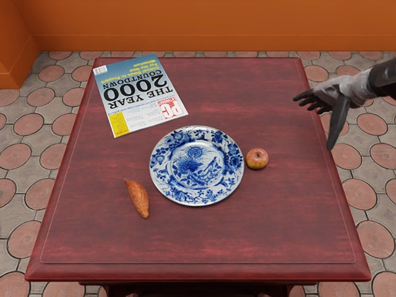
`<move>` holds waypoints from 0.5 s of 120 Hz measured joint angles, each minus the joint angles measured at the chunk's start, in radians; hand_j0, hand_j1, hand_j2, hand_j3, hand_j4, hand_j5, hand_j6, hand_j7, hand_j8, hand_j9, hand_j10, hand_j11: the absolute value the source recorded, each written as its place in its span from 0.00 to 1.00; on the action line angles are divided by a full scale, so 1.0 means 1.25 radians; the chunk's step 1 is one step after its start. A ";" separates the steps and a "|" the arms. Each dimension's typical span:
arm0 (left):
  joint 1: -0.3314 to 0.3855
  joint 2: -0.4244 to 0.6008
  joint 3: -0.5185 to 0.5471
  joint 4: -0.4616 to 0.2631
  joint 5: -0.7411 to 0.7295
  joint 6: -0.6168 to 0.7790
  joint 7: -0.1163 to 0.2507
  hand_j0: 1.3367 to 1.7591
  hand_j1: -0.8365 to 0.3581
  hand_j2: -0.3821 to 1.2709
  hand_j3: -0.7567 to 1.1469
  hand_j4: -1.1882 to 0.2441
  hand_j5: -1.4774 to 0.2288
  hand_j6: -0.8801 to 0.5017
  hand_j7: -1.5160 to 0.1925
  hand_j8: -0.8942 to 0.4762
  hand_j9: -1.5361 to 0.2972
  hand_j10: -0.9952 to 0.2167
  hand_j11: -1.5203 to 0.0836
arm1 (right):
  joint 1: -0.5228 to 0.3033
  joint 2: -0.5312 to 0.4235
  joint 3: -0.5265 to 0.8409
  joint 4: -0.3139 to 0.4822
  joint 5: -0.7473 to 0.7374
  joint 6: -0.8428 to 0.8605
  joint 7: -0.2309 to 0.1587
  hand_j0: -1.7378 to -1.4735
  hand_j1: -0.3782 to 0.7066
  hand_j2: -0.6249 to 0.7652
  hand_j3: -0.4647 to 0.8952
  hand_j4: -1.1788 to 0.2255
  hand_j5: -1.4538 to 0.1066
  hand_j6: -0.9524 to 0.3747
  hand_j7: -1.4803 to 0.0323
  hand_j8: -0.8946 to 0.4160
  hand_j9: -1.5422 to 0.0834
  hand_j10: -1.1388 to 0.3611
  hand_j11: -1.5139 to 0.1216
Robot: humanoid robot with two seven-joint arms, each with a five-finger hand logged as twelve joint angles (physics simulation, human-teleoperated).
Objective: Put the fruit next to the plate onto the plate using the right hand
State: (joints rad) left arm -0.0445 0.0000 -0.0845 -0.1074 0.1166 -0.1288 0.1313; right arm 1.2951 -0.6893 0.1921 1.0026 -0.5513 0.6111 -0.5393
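At the far left of the table (278, 216), toward its back corner, a magazine (139, 93) lies flat, well apart from everything the task concerns. Nearer the front, a sweet potato (137, 197) rests just left of the plate (197, 165), close to its rim but not on it; being a root and not a fruit, it is judged to be a distractor that should be left alone. The blue-and-white plate sits in the middle of the table and holds nothing, so no part of the placing is done yet. Just beside its right rim stands the apple (257, 158), the fruit in question, upright on the wood and untouched; whether it meets the rim cannot be told. Farther right and toward the back, the right hand (328, 99) hangs above the table's edge, well apart from the apple, its fingers (337, 127) spread loosely and drooping downward, holding nothing. What is left is the whole job: reach, grasp, lift and set down. Nothing lies between hand and apple, and the short hop to the plate looks unobstructed. The left arm does not show.
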 joint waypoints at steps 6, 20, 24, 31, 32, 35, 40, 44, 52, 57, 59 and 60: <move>0.000 0.000 0.000 0.000 0.000 0.000 0.000 0.76 0.98 0.23 0.40 0.82 0.86 0.63 0.88 0.65 0.83 0.81 0.94 | -0.008 -0.006 0.003 0.003 0.003 0.000 -0.001 0.30 0.03 0.45 0.34 0.84 0.93 0.71 0.98 0.68 0.95 0.76 0.93; 0.000 0.000 0.000 0.000 0.000 0.000 0.000 0.76 0.98 0.23 0.40 0.82 0.86 0.63 0.88 0.65 0.83 0.81 0.94 | 0.000 -0.008 0.009 0.011 0.008 0.000 -0.020 0.30 0.03 0.45 0.34 0.84 0.93 0.71 0.98 0.68 0.95 0.76 0.93; 0.000 0.000 0.000 0.000 0.000 0.000 0.000 0.76 0.98 0.23 0.40 0.82 0.86 0.63 0.88 0.65 0.83 0.81 0.94 | 0.004 -0.010 0.013 0.013 0.011 0.000 -0.030 0.30 0.03 0.45 0.34 0.84 0.93 0.71 0.98 0.68 0.95 0.76 0.93; 0.000 0.000 0.000 0.000 0.000 0.000 0.000 0.76 0.98 0.23 0.40 0.82 0.86 0.63 0.88 0.65 0.83 0.81 0.94 | 0.015 -0.006 0.017 0.019 0.014 0.000 -0.042 0.30 0.03 0.45 0.34 0.84 0.93 0.71 0.98 0.68 0.95 0.76 0.93; 0.000 0.000 0.000 0.000 0.000 0.000 0.000 0.76 0.98 0.23 0.40 0.82 0.86 0.63 0.88 0.65 0.83 0.81 0.94 | 0.017 -0.006 0.018 0.021 0.014 0.000 -0.043 0.30 0.03 0.45 0.34 0.84 0.93 0.71 0.98 0.68 0.95 0.76 0.93; 0.000 0.000 0.000 0.000 0.000 0.000 0.000 0.76 0.98 0.23 0.40 0.82 0.86 0.63 0.88 0.65 0.83 0.81 0.94 | 0.025 -0.005 0.019 0.035 0.013 0.000 -0.046 0.30 0.03 0.45 0.34 0.84 0.93 0.71 0.98 0.68 0.95 0.76 0.93; 0.000 0.000 0.000 0.000 0.000 0.000 0.000 0.76 0.98 0.23 0.40 0.82 0.86 0.63 0.88 0.65 0.83 0.81 0.94 | 0.038 -0.015 0.021 0.091 0.013 0.000 -0.050 0.30 0.03 0.45 0.34 0.84 0.93 0.71 0.98 0.68 0.95 0.76 0.93; 0.000 0.000 0.000 0.000 0.000 0.000 0.000 0.76 0.98 0.23 0.40 0.82 0.86 0.63 0.88 0.65 0.83 0.81 0.94 | 0.048 -0.023 0.022 0.144 0.012 0.000 -0.052 0.30 0.03 0.45 0.34 0.84 0.93 0.71 0.98 0.68 0.95 0.76 0.93; 0.000 0.000 0.000 0.000 0.000 0.000 0.000 0.76 0.98 0.23 0.40 0.82 0.86 0.63 0.88 0.65 0.83 0.81 0.94 | 0.059 -0.027 0.038 0.223 0.012 0.000 -0.054 0.30 0.03 0.45 0.34 0.84 0.93 0.71 0.98 0.68 0.95 0.76 0.93; 0.000 0.000 0.000 0.000 0.000 0.000 0.000 0.76 0.98 0.23 0.40 0.82 0.86 0.63 0.88 0.65 0.83 0.81 0.94 | 0.063 -0.033 0.047 0.274 0.008 0.000 -0.055 0.30 0.03 0.45 0.34 0.84 0.93 0.71 0.98 0.68 0.95 0.76 0.93; 0.000 0.000 0.000 0.000 0.000 0.000 0.000 0.76 0.98 0.23 0.40 0.82 0.86 0.63 0.88 0.65 0.83 0.81 0.94 | 0.064 -0.037 0.049 0.298 0.002 -0.002 -0.056 0.30 0.03 0.45 0.34 0.84 0.93 0.71 0.98 0.68 0.95 0.76 0.93; 0.000 0.000 0.000 0.000 0.000 0.000 0.000 0.76 0.98 0.23 0.40 0.82 0.86 0.63 0.88 0.65 0.83 0.81 0.94 | 0.064 -0.039 0.049 0.311 -0.002 -0.007 -0.056 0.30 0.03 0.45 0.34 0.84 0.93 0.71 0.98 0.68 0.95 0.76 0.93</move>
State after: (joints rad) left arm -0.0445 0.0000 -0.0844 -0.1074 0.1167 -0.1289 0.1312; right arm 1.3745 -0.7376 0.2535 1.3913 -0.5541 0.6024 -0.6090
